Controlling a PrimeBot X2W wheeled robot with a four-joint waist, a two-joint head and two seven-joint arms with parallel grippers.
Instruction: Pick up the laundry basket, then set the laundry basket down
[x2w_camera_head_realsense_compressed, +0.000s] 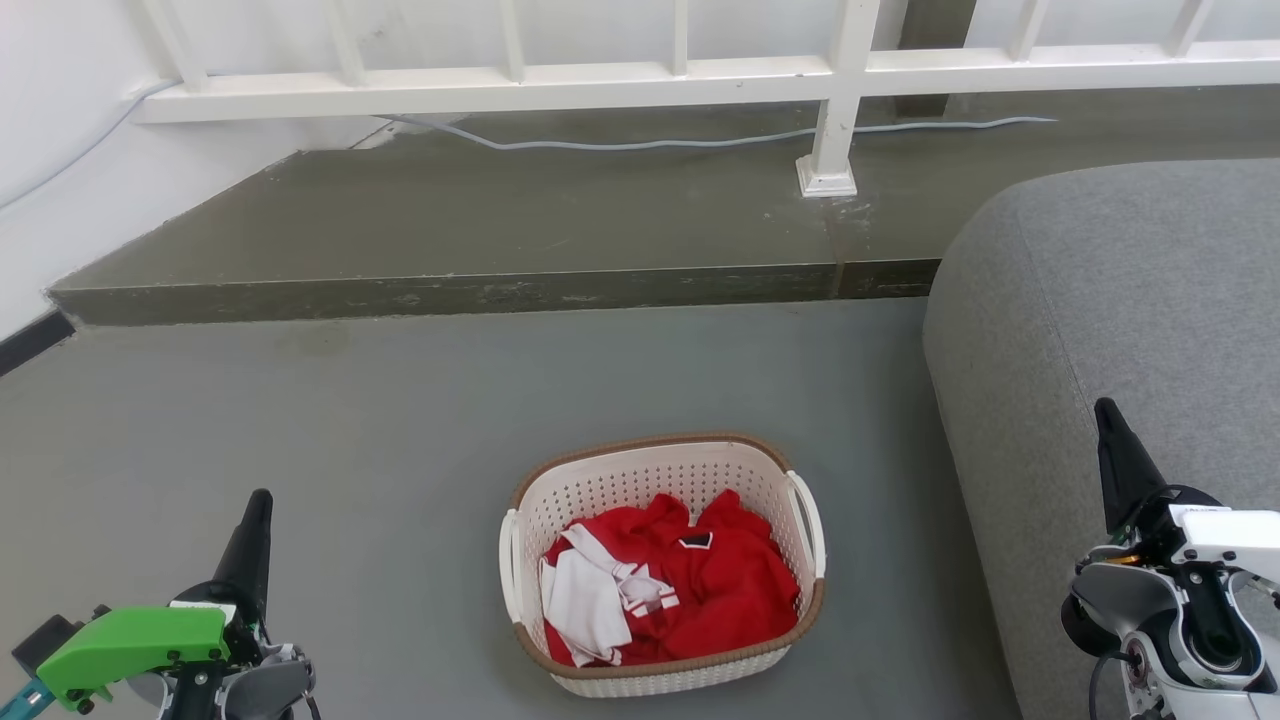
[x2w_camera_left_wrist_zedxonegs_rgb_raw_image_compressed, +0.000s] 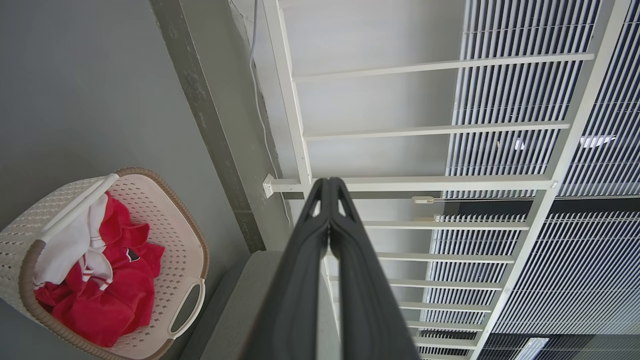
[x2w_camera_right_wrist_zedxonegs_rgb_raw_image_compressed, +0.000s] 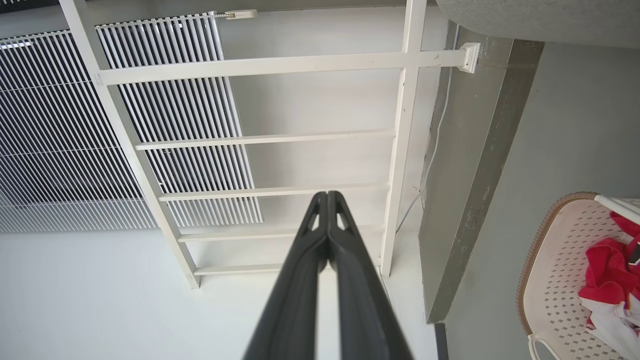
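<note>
We are holding left gripper and right gripper, fingers pressed together, well apart from the basket sitting between them on open floor near the sofa.

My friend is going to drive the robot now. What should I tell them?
Left hand: shut, empty, to the left of the basket.
Right hand: shut, empty, by the grey sofa, to the right of the basket.
Laundry basket: stands on the floor between the hands, with red and white clothes inside.
Done: nothing so far; neither hand touches it.
Left: pick the basket up, then set it down.
</note>
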